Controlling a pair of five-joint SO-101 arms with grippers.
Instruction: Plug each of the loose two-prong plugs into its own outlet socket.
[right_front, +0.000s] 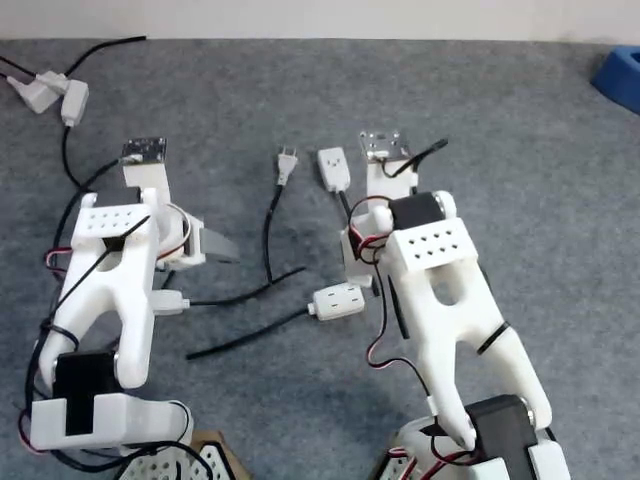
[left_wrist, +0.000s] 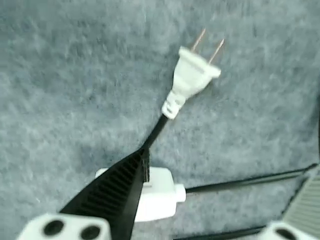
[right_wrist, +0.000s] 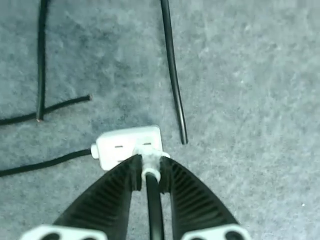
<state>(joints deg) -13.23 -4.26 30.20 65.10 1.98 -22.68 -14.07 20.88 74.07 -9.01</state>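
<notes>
My right gripper (right_wrist: 149, 162) is shut on a white plug (right_wrist: 150, 170), its cord running back between the black fingers; the plug's front is above a white outlet socket (right_wrist: 127, 145). From above, that socket (right_front: 338, 300) lies just in front of the right gripper (right_front: 358, 262). My left gripper (right_front: 195, 262) stands open over the carpet. Its black finger (left_wrist: 117, 192) is beside another white socket block (left_wrist: 157, 192). A loose white two-prong plug (left_wrist: 192, 72) lies beyond it, prongs pointing away. A third plug (right_front: 285, 160) lies free beside a socket (right_front: 333, 168).
Black cords (right_front: 265, 235) cross the grey carpet between the arms. A white plug and socket pair (right_front: 55, 95) sits at the far left corner, a blue object (right_front: 620, 75) at the far right edge, and a wooden piece (right_front: 215, 450) by the left arm's base.
</notes>
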